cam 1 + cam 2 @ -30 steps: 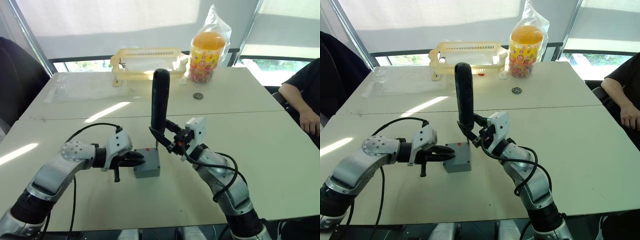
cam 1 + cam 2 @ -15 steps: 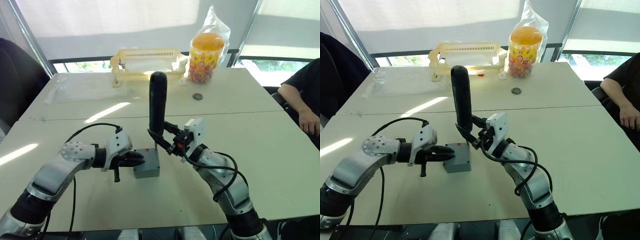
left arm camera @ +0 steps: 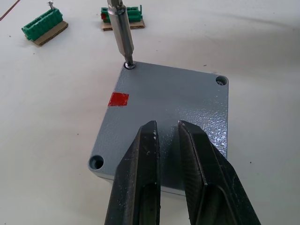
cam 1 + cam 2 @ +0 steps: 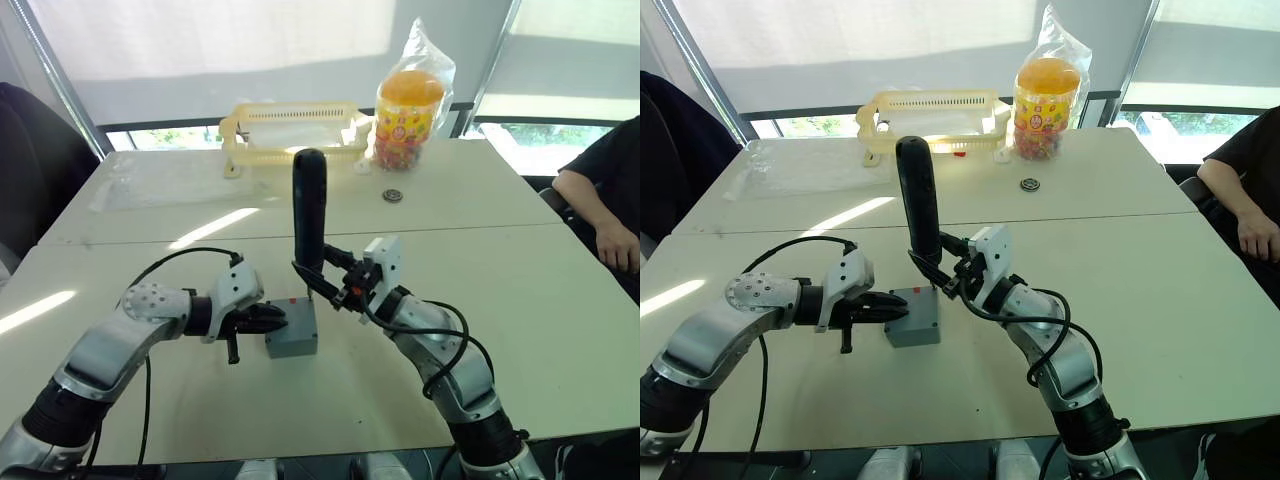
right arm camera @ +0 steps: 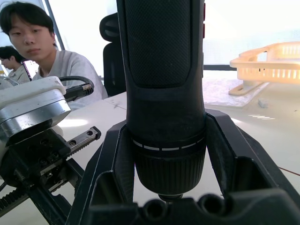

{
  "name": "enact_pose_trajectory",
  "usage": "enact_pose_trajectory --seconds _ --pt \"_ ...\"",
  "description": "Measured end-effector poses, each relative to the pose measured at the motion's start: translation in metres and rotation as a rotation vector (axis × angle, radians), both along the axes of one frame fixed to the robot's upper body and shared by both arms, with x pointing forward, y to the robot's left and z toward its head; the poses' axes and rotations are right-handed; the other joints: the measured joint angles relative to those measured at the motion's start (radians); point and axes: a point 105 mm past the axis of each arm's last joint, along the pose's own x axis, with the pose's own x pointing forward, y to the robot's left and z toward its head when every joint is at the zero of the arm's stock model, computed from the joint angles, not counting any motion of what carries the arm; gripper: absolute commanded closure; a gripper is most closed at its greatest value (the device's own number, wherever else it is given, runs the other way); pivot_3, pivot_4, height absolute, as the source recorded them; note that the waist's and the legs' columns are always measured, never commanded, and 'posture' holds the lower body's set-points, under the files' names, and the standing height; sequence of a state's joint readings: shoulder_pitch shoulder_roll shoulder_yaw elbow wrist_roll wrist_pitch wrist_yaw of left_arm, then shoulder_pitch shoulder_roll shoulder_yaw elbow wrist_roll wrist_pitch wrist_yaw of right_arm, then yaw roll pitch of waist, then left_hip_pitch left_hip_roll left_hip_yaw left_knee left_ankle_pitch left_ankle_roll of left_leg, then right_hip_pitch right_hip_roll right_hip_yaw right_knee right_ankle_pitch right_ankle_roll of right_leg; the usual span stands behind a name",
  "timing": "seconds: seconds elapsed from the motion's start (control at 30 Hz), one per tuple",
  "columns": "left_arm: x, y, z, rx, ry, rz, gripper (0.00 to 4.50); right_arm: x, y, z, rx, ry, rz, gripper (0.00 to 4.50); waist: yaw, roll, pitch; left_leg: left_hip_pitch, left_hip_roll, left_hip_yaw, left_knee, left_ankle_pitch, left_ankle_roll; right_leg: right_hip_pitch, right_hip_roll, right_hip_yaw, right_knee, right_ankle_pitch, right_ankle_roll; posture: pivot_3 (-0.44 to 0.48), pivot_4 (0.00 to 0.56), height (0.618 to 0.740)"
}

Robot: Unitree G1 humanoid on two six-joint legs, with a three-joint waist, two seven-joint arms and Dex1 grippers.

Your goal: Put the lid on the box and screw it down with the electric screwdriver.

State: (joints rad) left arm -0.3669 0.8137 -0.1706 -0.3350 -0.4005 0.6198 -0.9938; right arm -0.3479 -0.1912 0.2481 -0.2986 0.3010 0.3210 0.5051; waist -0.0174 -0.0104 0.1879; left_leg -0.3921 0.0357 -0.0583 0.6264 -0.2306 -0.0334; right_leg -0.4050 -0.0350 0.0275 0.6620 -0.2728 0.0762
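Observation:
The grey box (image 4: pixel 291 345) sits on the white table with the lid (image 3: pixel 168 108) on top, a red mark near one edge. My right gripper (image 4: pixel 328 284) is shut on the electric screwdriver (image 4: pixel 308 210), which it holds upright. The metal bit (image 3: pixel 121 33) stands in a corner screw of the lid. My left gripper (image 4: pixel 272 320) is shut, and its fingertips (image 3: pixel 146 140) lie on the lid from the box's left side.
A yellow slotted basket (image 4: pixel 290 125) and a bagged candy jar (image 4: pixel 410 100) stand at the table's far side, with a small round item (image 4: pixel 393 195) nearby. Two green terminal blocks (image 3: pixel 43 27) lie beyond the box. A person (image 4: pixel 600 200) sits at the right.
My right gripper has moved the screwdriver slightly left and down over the box. The left gripper has stayed on the lid. The camera has shifted a little.

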Motion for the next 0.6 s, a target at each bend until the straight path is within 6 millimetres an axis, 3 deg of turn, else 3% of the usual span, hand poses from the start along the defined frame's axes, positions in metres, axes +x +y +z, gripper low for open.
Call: enact_pose_trajectory --seconds 0.6 --pt "0.0005 -0.0003 -0.0023 0.01 -0.009 0.003 3.83 0.0003 0.0003 -0.0063 -0.028 0.016 0.005 2.72 0.0 0.0 -0.007 0.0 0.0 0.0 0.0 0.0 0.0 0.0 0.0 0.0 0.0 -0.002 -0.003 0.0 0.15 0.74"
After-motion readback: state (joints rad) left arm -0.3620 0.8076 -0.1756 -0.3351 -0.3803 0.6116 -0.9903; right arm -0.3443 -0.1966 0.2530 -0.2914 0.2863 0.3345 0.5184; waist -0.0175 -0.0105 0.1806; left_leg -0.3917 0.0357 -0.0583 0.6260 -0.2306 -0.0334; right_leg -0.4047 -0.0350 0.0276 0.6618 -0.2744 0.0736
